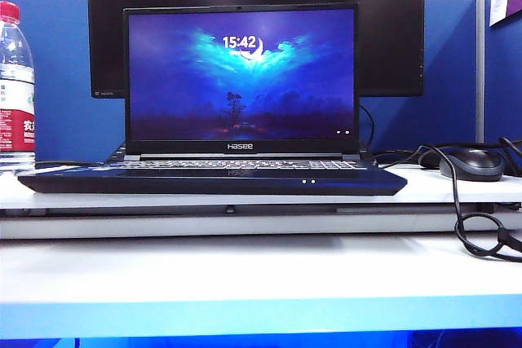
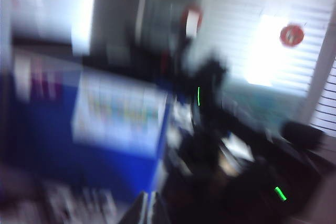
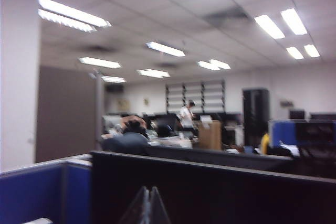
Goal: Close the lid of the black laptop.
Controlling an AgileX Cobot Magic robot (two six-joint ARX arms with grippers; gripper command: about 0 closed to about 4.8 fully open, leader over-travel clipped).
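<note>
The black laptop (image 1: 212,178) stands open on the white desk, facing the exterior view. Its lid (image 1: 241,75) is upright and shows blue wallpaper with a clock reading 15:42. Neither gripper appears in the exterior view. In the left wrist view, which is heavily motion-blurred, my left gripper (image 2: 150,195) shows only its tips, pressed together with nothing between them. My right gripper (image 3: 148,189) is shut and empty in front of a dark panel, looking out over the office. Neither wrist view shows the laptop clearly.
A larger black monitor (image 1: 391,30) stands right behind the lid. A water bottle (image 1: 15,87) is at the desk's left end. A black mouse (image 1: 471,164) and looping cables (image 1: 481,230) lie at the right. Blue partitions (image 1: 73,79) close off the back.
</note>
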